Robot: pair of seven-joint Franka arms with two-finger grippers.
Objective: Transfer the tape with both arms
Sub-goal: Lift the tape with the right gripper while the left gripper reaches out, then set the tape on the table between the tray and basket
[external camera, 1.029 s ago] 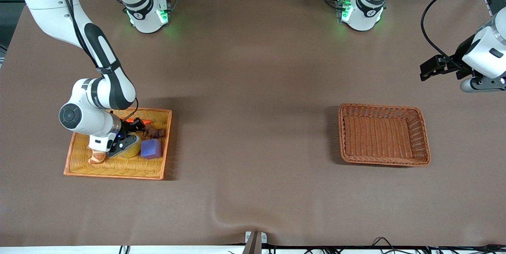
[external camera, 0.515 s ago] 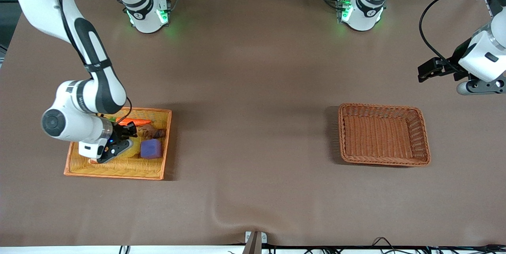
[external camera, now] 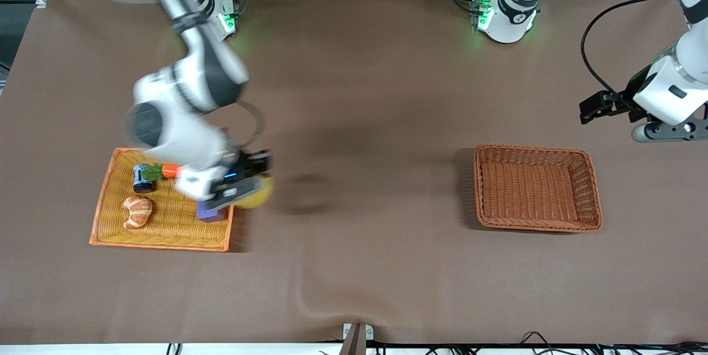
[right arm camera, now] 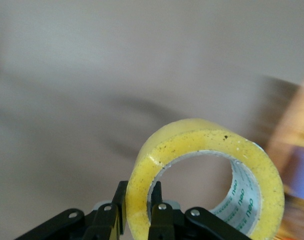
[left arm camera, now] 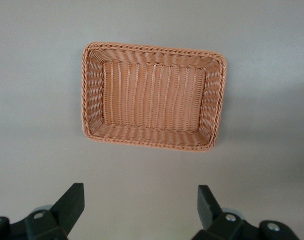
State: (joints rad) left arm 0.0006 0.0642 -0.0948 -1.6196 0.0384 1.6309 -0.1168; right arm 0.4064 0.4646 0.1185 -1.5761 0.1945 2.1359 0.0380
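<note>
My right gripper (external camera: 248,182) is shut on the yellow roll of tape (external camera: 259,193) and holds it in the air over the edge of the orange tray (external camera: 166,241) that faces the basket. In the right wrist view the fingers (right arm camera: 121,200) pinch the wall of the tape (right arm camera: 191,135), one finger outside and one inside the grey core. My left gripper (external camera: 591,106) is open and empty, high over the table beside the brown wicker basket (external camera: 535,188). The left wrist view shows its two fingertips (left arm camera: 72,200) wide apart above the empty basket (left arm camera: 152,95).
The orange tray holds a croissant (external camera: 136,211), a carrot (external camera: 166,170), a small dark jar (external camera: 142,178) and a purple cube (external camera: 209,213) partly hidden under my right gripper. A ripple in the brown table cover (external camera: 315,299) lies near the front edge.
My right gripper has lifted the tape out of the tray and swung toward the basket's end of the table. The left arm has drifted slightly lower in the front view.
</note>
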